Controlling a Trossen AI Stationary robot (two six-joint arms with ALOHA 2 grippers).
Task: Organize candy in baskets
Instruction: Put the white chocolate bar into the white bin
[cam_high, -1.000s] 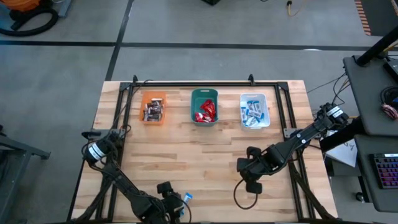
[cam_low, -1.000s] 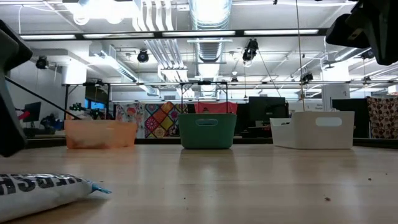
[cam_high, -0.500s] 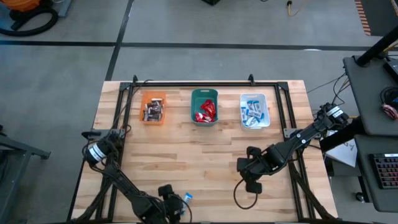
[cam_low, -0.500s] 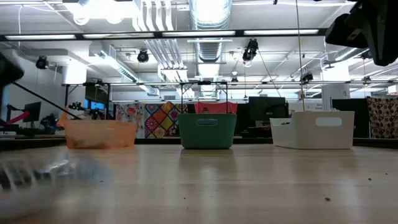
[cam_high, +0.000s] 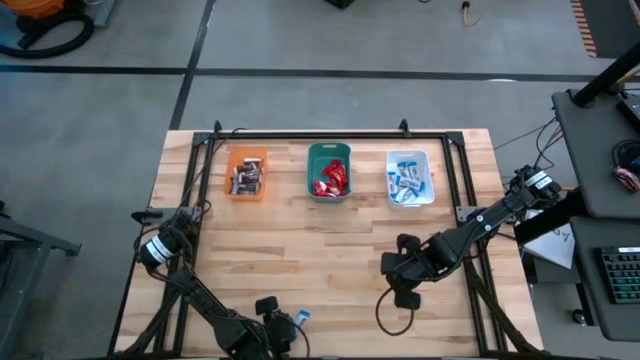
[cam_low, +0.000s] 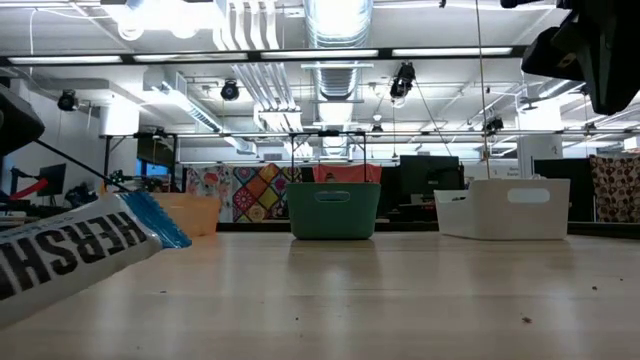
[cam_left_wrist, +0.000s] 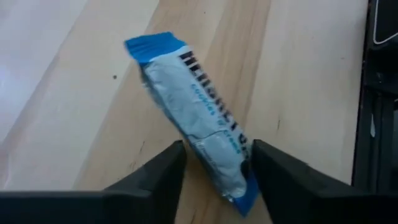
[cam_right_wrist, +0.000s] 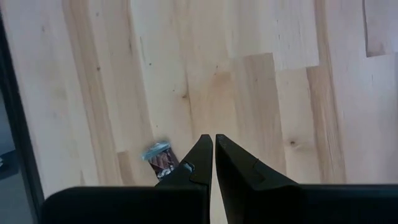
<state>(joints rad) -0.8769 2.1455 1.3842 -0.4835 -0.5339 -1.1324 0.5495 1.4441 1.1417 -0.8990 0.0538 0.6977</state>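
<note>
A blue-and-white candy bar (cam_left_wrist: 199, 118) sits at the table's near edge, left of centre, with my left gripper (cam_left_wrist: 217, 155) closing on it. In the low view it slants with its blue end (cam_low: 155, 215) raised. My right gripper (cam_right_wrist: 214, 146) hangs shut above the table's right middle (cam_high: 400, 285), holding nothing. On the wood just beside its fingers in the wrist view lies a small dark wrapped candy (cam_right_wrist: 160, 158). Along the far side stand three baskets, each with candy inside: orange (cam_high: 246, 173), teal (cam_high: 328, 171) and whitish (cam_high: 409, 178). My left gripper is closing on the candy bar between its two fingers, on the bar's two long sides near its nearer end (cam_left_wrist: 233, 165). The fingers (cam_left_wrist: 171, 165) slant down from the table's near side and lie across the bar. The bar sits tilted, far blue end (cam_left_wrist: 152, 46) raised.
A black frame rail (cam_high: 320, 134) runs around the table top. A dark cable loop (cam_high: 392, 318) hangs from my right gripper. Bare wood stretches between the baskets and the grippers (cam_high: 300, 240).
My left gripper has sunk a little toward the candy bar. The bar lay flat on the table a second ago; now it slants, with its blue far end tipped up.
</note>
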